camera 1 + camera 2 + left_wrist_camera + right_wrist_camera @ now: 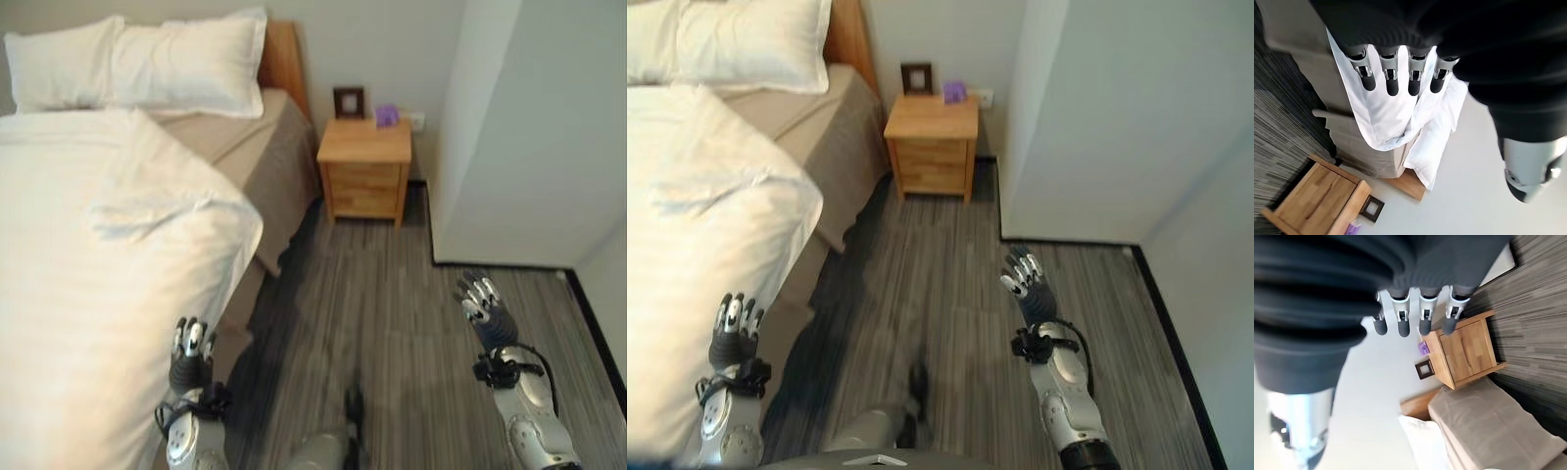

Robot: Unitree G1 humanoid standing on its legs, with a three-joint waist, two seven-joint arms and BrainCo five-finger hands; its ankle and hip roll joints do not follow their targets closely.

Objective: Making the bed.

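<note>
Hanging off the bed's edge just beyond the empty, straight-fingered left hand (192, 345), the white duvet (108, 284) looks soft, light and floppy, best pinched at its folded-back corner ahead of that hand, while the right hand (480, 299) hovers open over the floor.

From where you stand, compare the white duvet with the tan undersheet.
The puffy white duvet is rumpled with a corner folded back; the flat tan undersheet lies smooth and exposed beside the white pillows. Both sit on the wooden-headboard bed.
</note>
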